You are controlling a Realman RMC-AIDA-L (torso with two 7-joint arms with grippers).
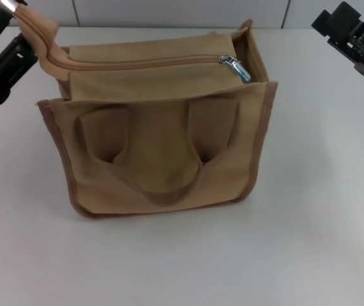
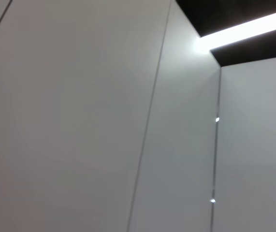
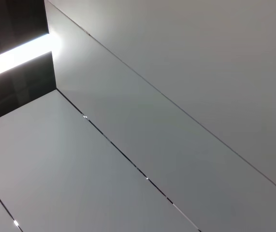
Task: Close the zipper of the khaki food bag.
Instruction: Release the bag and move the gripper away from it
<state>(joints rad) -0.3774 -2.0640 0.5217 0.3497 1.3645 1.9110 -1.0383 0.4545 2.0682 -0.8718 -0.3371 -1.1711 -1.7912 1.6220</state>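
The khaki food bag (image 1: 162, 153) stands upright in the middle of the white table, handles folded down on its front. The zipper (image 1: 137, 62) runs along the top panel, its teeth joined from the left end to the silver slider (image 1: 234, 67) at the right end. At the left end the zipper's fabric tail (image 1: 38, 29) is pulled up and outward, and my left gripper (image 1: 11, 18) is open beside it at the frame's upper left. My right gripper (image 1: 350, 32) hovers at the upper right, apart from the bag. Neither wrist view shows the bag.
The white table (image 1: 322, 210) spreads around the bag on all sides. A grey panelled wall (image 1: 169, 11) runs behind the table. Both wrist views show only grey panels (image 2: 79, 121) and a bright light strip (image 3: 12, 55).
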